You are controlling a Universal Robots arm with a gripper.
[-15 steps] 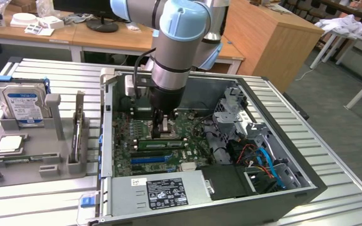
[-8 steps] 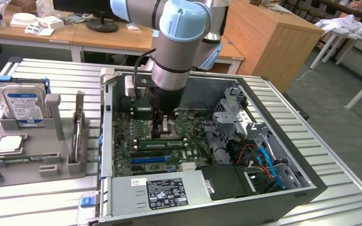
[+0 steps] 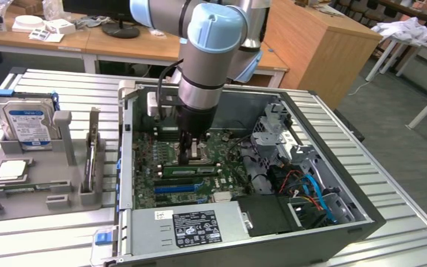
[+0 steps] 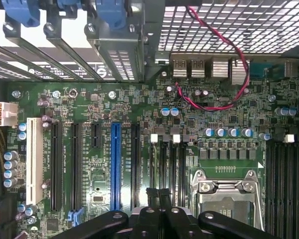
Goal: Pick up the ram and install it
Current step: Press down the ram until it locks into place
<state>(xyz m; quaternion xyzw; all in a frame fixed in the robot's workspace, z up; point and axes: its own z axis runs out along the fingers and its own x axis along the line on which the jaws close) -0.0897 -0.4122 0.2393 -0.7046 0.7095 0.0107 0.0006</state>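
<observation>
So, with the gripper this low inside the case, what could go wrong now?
The shut gripper sits right over the memory slots; if it is misaligned, pressing down could strain the motherboard. The processor socket lies close beside it and could be knocked.

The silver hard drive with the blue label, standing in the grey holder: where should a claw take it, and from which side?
Probably best by its upper edge, coming straight down from above and pinching the broad front and back faces. The silver hard drive with the blue label stands upright, and the grey plastic holder encloses its lower part, so the top looks like the only freely reachable part.
</observation>
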